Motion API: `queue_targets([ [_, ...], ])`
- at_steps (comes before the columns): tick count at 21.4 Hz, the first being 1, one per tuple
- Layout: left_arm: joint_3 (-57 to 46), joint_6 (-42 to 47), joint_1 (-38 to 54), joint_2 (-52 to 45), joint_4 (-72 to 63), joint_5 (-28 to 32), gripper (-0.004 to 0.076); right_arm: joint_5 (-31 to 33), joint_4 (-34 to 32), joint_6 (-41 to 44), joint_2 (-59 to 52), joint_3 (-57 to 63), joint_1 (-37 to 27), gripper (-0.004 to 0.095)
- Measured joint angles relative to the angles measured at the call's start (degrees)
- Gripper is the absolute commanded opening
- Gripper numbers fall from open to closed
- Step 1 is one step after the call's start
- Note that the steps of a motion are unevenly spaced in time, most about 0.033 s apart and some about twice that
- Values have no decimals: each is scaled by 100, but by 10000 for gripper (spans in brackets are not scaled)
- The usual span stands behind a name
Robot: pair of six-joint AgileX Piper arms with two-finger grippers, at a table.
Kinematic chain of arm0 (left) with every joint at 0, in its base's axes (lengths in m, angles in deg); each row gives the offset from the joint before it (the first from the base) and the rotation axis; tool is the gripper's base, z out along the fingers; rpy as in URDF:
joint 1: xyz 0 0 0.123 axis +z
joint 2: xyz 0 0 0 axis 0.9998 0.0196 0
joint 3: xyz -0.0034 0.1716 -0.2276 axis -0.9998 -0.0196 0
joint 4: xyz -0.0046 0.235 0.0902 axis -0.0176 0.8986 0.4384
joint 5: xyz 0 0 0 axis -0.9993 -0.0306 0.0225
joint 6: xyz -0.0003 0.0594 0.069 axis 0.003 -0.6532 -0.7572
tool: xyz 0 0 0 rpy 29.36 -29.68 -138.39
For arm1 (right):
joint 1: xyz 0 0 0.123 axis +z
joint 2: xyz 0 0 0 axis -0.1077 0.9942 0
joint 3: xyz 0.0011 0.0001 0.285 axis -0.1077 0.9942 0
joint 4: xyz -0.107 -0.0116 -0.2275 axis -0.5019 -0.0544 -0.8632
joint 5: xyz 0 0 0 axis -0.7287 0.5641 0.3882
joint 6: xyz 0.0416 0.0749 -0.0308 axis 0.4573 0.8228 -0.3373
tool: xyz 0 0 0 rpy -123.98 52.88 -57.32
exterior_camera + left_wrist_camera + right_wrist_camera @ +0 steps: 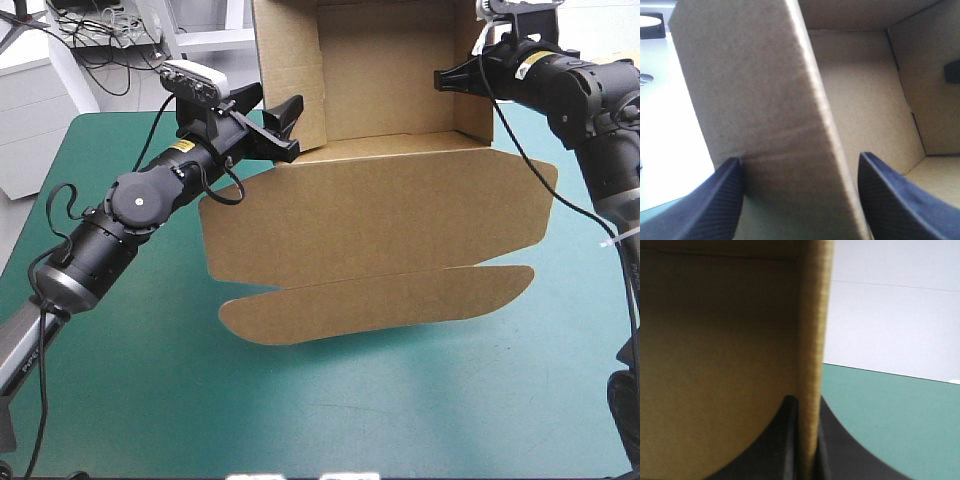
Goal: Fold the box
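The box [390,85] is held up in the air over the counter's [300,410] far part, walls raised, its lid [380,240] spreading flat toward the near side, with open counter showing in front and at both sides. The left gripper [283,126] is straddling the left wall, fingers apart and not clamping. The right gripper [448,78] is pinching the right wall's edge.

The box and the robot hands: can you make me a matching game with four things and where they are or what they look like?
Things:
1. left hand
2. right hand
3. lid
4. table cover

Descriptions:
A. teal-green
B. pinched shut on a wall of the box
C. open, one finger on each side of a wall
D. brown, spread flat toward the table's near edge

Pairs: 1-C, 2-B, 3-D, 4-A
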Motion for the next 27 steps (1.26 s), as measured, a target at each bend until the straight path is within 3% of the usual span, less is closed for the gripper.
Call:
queue_targets([
  [8, 30, 1365, 0, 140, 1445, -445, 427, 302, -103, -12, 0, 0, 0, -12],
  [15, 90, 4257, -31, 454, 4621, -1707, 426, 604, -480, 156, 367, 0, 414, -14],
  [17, 90, 5019, -71, 486, 5428, -2015, 353, 651, -379, 156, 518, 0, 487, -14],
  [22, 97, 5577, -59, 498, 5779, -2291, 11, 867, -146, 228, 706, 0, 487, -15],
  [27, 97, 5786, -6, 516, 5773, -2427, -9, 1216, -70, 322, 706, 0, 487, -15],
])
